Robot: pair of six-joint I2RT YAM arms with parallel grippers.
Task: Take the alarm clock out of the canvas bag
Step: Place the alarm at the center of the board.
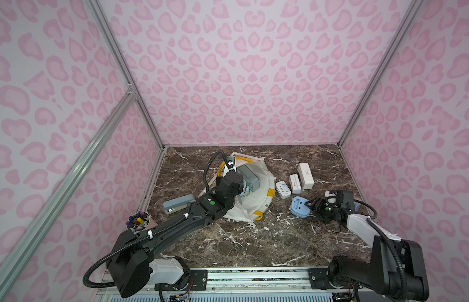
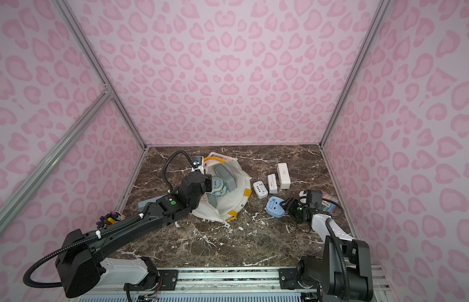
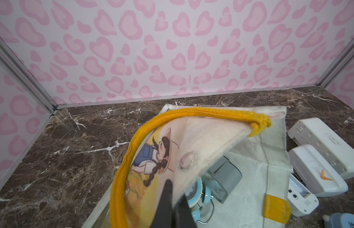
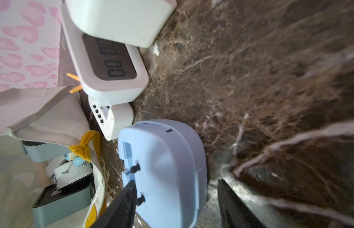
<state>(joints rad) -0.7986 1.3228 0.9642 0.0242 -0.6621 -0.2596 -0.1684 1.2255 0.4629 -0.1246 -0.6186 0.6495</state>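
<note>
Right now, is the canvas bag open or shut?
Open: the left gripper holds up the rim of the canvas bag; a round blue clock shows inside.

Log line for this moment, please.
left gripper: shut on bag rim | right gripper: open at blue clock on table | round clock: in bag

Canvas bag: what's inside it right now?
Inside the canvas bag: a round blue alarm clock, a grey box and a second grey box. Anything under them or beneath the lifted flap is covered.
</note>
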